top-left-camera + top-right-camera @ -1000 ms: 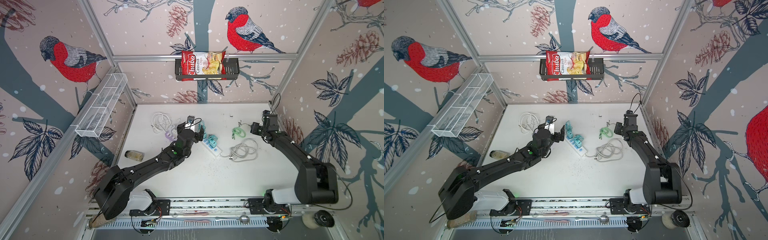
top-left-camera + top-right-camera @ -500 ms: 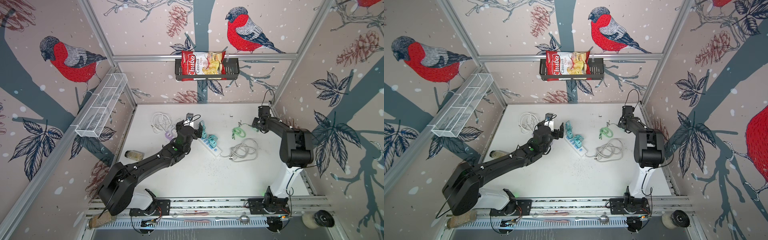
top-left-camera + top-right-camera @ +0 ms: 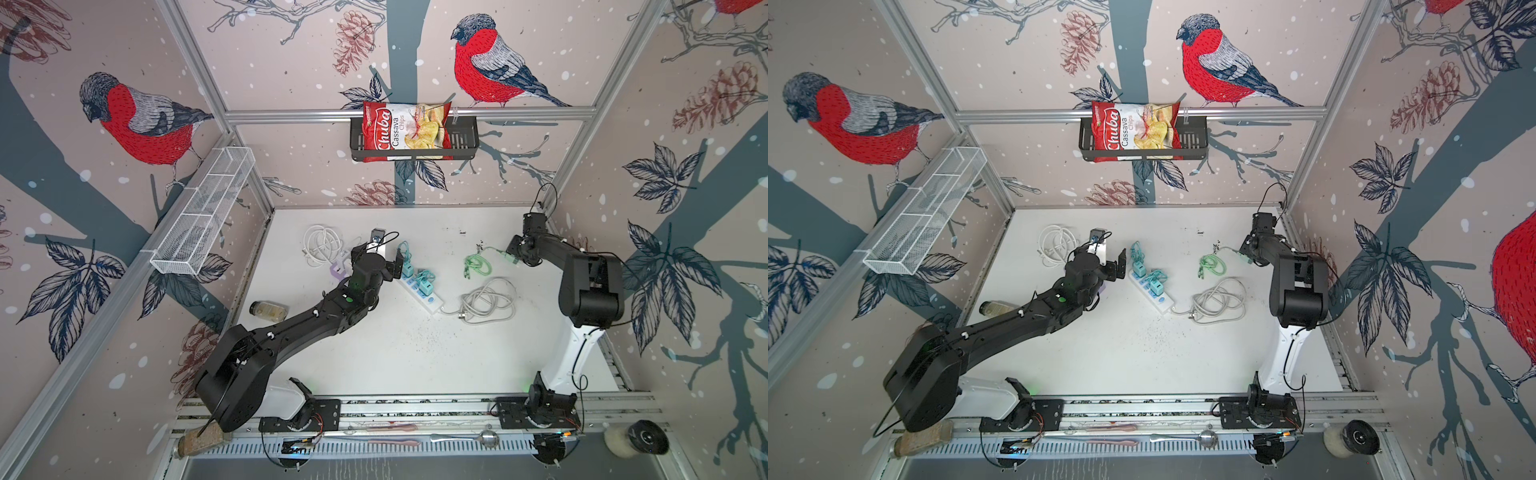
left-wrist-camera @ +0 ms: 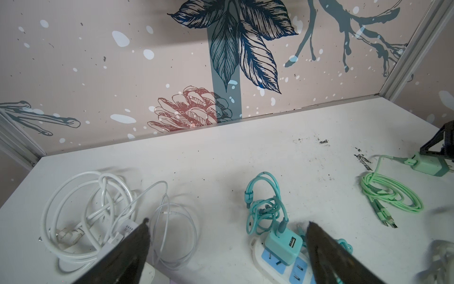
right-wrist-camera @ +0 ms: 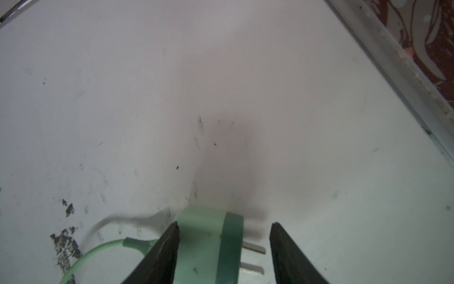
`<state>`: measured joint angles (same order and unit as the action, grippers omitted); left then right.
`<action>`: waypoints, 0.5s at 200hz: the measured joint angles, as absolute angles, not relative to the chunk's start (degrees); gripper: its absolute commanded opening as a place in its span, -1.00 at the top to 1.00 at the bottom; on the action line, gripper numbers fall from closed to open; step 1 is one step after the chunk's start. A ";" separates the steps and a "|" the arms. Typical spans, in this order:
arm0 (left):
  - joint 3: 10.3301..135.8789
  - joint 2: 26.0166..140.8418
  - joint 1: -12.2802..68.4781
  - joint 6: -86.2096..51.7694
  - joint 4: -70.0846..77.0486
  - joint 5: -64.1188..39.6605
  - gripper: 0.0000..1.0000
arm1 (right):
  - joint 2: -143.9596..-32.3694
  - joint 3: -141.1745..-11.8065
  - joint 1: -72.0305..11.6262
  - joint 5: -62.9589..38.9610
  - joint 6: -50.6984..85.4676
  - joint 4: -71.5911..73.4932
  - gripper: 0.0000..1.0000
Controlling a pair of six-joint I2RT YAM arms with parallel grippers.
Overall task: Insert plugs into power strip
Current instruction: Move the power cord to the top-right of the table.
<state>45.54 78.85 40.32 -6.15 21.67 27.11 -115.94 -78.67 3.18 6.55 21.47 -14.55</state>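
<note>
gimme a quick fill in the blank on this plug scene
____ teal plugs sit in the power strip.
The right hand straddles a plug coloured ____.
The left hand is wide ____.
The chips bag sits in a ____ basket.
Missing words: two; mint green; open; black

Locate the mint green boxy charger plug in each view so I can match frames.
Both top views: mint green boxy charger plug at the right hand's tip.
Left wrist: beside that hand, beyond its mint green coiled cable.
Right wrist: between the hand's fingers, prongs showing.
Shared landmark: that cable, in all four.
</note>
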 measured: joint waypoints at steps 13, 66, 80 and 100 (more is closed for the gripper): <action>45.43 78.85 40.32 -6.22 21.65 27.11 -0.95 | -116.88 -79.70 3.44 4.62 21.34 -14.39 -0.20; 44.29 77.60 40.32 -7.09 21.69 27.09 -0.95 | -116.68 -77.34 4.82 -1.63 23.00 -13.45 -0.19; 44.01 77.36 40.32 -7.20 21.71 27.07 -0.95 | -114.85 -74.48 4.82 -3.70 24.18 -12.97 -0.19; 43.72 77.30 40.32 -7.51 21.78 27.03 -0.95 | -111.90 -70.15 4.78 -6.83 25.80 -11.64 -0.19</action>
